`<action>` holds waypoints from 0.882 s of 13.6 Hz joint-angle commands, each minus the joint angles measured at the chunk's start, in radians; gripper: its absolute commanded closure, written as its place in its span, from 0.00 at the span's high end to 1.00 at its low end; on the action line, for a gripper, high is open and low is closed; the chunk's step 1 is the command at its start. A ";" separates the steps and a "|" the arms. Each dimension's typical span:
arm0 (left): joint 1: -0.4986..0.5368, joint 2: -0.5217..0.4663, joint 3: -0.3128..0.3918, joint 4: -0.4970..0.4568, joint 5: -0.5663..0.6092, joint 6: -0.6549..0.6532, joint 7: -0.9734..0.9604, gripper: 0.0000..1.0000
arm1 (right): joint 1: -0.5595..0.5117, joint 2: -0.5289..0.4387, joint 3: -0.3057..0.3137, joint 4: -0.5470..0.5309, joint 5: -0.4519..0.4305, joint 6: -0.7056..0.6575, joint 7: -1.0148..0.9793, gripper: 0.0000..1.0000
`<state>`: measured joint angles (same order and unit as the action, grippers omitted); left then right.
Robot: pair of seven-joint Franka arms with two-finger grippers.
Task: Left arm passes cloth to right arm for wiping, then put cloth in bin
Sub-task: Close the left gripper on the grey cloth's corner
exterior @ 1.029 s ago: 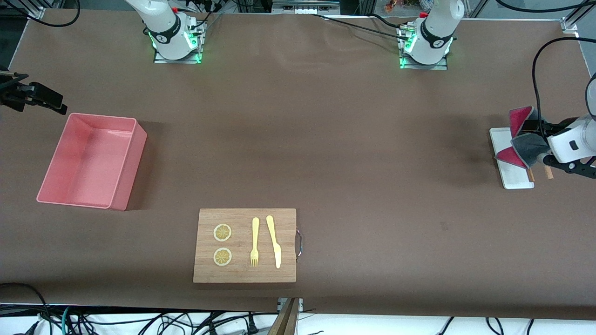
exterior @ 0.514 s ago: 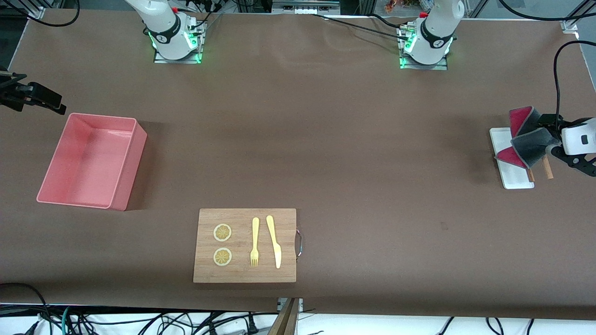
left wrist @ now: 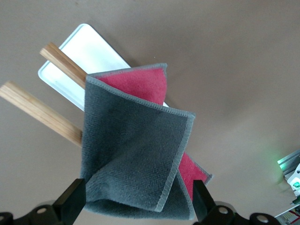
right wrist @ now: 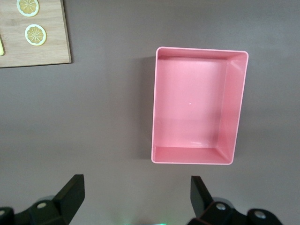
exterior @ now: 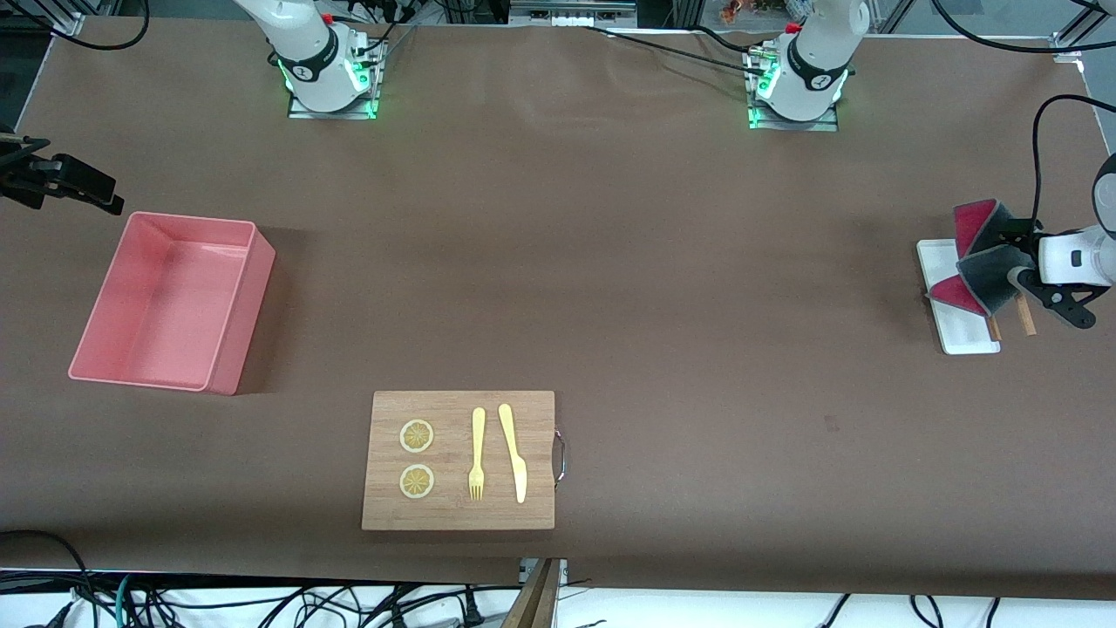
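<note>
- Cloth [exterior: 981, 266] sat folded, grey face out with crimson showing, over the white tray [exterior: 937, 257] at mid-height of the front view, at the left arm's end of the table.
- Left wrist and front views: cloth [left wrist: 136, 154] lay across two wooden sticks [left wrist: 37, 112] over the tray [left wrist: 93, 51].
- Left gripper [exterior: 1018, 257] was still well above the cloth; the wrist view showed its [left wrist: 136, 206] fingers spread wide, flanking the cloth's edges, no squeeze visible.
- Bin [exterior: 248, 314] was at the right arm's end.
- Right gripper [exterior: 91, 192] waited just above the bin's upper corner in frame. Its wrist view showed fingers apart and holding nothing [right wrist: 136, 197], with the bin [right wrist: 236, 108] and a corner of the board [right wrist: 47, 51].
- Front view only: the whole board [exterior: 458, 515], low centre.
</note>
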<state>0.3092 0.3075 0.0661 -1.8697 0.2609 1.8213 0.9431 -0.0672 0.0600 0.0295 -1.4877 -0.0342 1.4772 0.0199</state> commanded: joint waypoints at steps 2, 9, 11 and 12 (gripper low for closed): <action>0.025 -0.015 -0.009 -0.036 0.018 0.045 0.032 1.00 | -0.013 -0.005 0.003 0.000 0.020 -0.009 -0.017 1.00; 0.034 -0.005 -0.009 -0.048 0.014 0.069 0.042 0.55 | -0.011 -0.005 0.004 0.000 0.020 -0.008 -0.015 1.00; 0.033 -0.005 -0.009 -0.045 0.014 0.064 0.042 0.27 | -0.011 -0.005 0.004 0.000 0.020 -0.008 -0.014 1.00; 0.031 -0.005 -0.011 -0.039 0.014 0.059 0.043 0.14 | -0.011 -0.005 0.004 0.000 0.022 -0.008 -0.014 1.00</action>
<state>0.3335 0.3097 0.0645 -1.9081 0.2609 1.8795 0.9654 -0.0672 0.0600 0.0295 -1.4877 -0.0338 1.4772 0.0199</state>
